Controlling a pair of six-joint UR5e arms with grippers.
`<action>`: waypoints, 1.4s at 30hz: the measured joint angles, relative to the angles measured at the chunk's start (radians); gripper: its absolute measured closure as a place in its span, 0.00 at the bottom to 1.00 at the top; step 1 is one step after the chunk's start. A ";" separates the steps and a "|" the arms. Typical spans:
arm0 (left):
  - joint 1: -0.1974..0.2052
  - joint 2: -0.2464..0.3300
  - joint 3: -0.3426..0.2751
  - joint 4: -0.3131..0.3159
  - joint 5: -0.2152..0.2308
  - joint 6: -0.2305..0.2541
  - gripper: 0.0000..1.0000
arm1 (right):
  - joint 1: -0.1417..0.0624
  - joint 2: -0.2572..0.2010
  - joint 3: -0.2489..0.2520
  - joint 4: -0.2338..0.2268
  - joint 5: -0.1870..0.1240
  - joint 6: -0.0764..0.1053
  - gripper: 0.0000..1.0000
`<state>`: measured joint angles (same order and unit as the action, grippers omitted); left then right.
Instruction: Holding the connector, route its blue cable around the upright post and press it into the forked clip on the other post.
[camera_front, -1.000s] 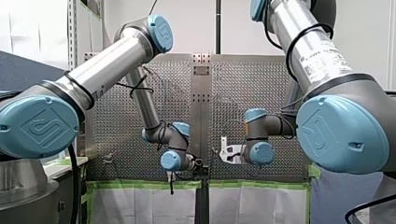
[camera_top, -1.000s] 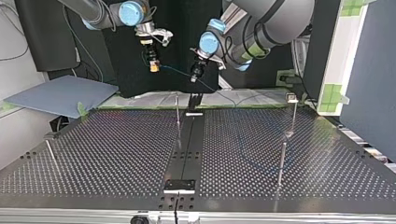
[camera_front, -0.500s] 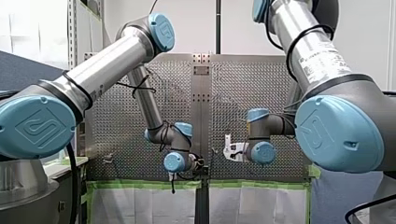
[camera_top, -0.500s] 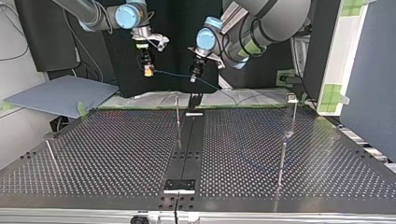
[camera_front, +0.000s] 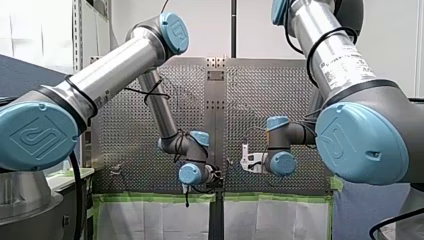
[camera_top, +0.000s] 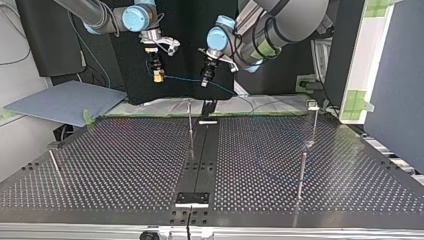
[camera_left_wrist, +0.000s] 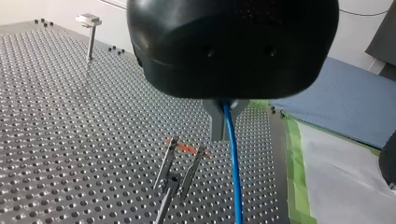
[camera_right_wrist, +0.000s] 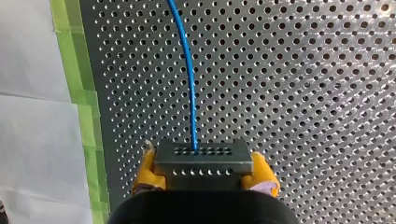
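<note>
While the right arm's jaws grip the connector (camera_right_wrist: 203, 163) between their yellow pads (camera_right_wrist: 145, 171), the left arm's jaws are clenched on the blue cable (camera_right_wrist: 189, 84) a little way along its length.

In the right wrist view the connector is a dark grey block with rows of small holes, held square across the jaws. The cable leaves the middle of its face and runs straight ahead over the perforated upright panel, near a strip of green tape (camera_right_wrist: 86, 116) along the plate's edge.

In the left wrist view the cable comes out between the metal fingers (camera_left_wrist: 215, 121) under the black housing (camera_left_wrist: 233, 42) and hangs down toward the panel. Beside it, and apart from it, stands a forked post (camera_left_wrist: 180, 168) with two thin prongs and a small orange-red piece between them. A post with a flat cap (camera_left_wrist: 89, 32) stands well off across the plate.

In the top view both arms hang above the panel's far edge, the right arm (camera_top: 100, 12) at the view's left and the left arm (camera_top: 280, 25) at its right. The cable spans nearly level from the connector to the left arm's jaws, then slopes down toward the view's right. A thin upright post (camera_top: 190, 125) stands by the panel's middle strip, its top below that span and clear of it. Two more posts (camera_top: 313, 122) stand at the view's right; whether either is forked cannot be told from there.
</note>
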<state>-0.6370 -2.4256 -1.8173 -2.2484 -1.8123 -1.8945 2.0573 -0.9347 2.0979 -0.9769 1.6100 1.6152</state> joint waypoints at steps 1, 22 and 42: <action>-0.002 0.000 0.000 0.000 -0.003 0.001 1.00 | 0.000 0.001 0.000 -0.001 0.000 0.001 1.00; -0.018 -0.024 0.052 -0.019 -0.052 0.023 1.00 | -0.029 0.062 -0.073 -0.002 -0.007 0.002 1.00; -0.020 -0.107 0.178 -0.006 -0.099 0.030 1.00 | -0.067 0.103 -0.149 0.029 -0.049 -0.006 1.00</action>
<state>-0.6572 -2.5323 -1.6398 -2.2541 -1.9114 -1.8640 1.9904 -0.8312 1.9489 -0.9484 1.5607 1.6095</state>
